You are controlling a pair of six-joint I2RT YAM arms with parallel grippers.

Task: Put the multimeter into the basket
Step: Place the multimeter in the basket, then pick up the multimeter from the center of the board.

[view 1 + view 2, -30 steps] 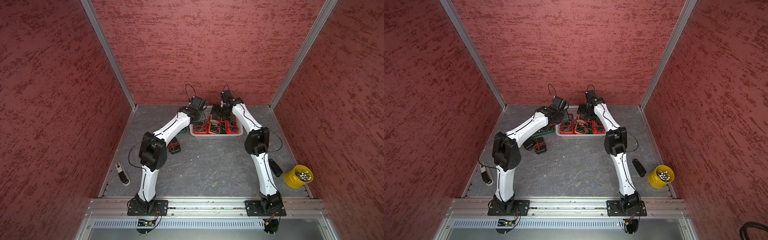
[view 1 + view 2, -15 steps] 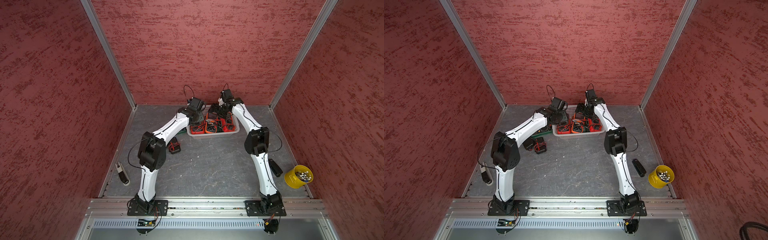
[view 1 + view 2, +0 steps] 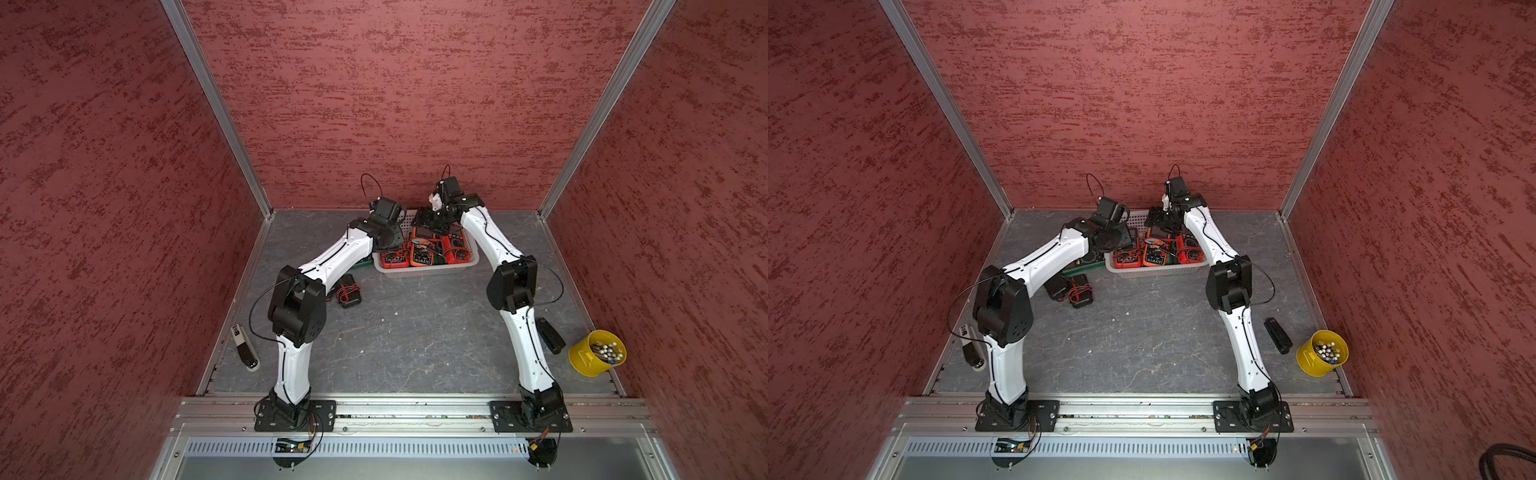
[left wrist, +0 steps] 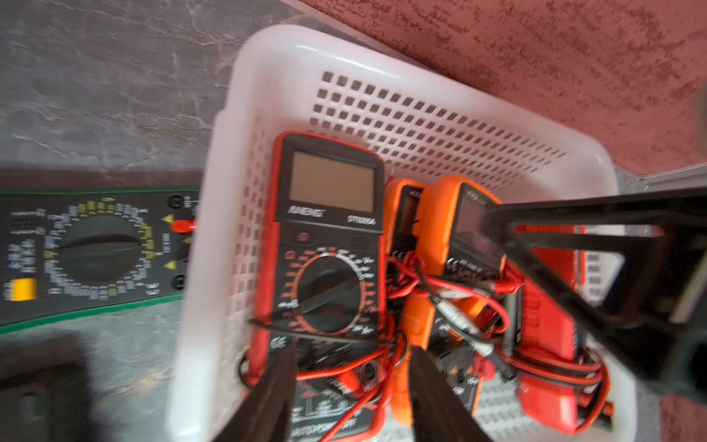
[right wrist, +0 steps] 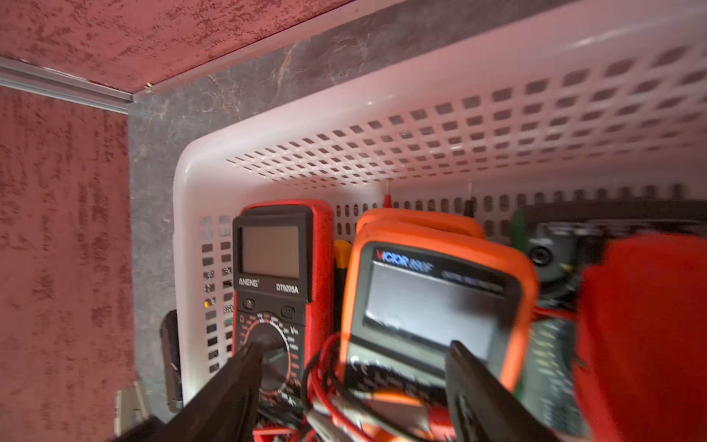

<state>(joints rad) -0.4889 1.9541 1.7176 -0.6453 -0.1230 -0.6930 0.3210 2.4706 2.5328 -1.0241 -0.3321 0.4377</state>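
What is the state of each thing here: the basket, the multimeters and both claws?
basket: on the table, several multimeters inside.
ANENG multimeter: in the basket, face up, screen blank.
orange multimeter: in the basket, face up.
green-edged multimeter: on the table, outside the basket.
black device: on the table, outside the basket.
left claw: open, over the basket.
right claw: open, over the basket.

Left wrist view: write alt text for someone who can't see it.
A white basket holds a red multimeter, orange ones and tangled red and black leads, with the left tool open over the red one's lower end. A green-edged multimeter lies on the grey table outside the basket.
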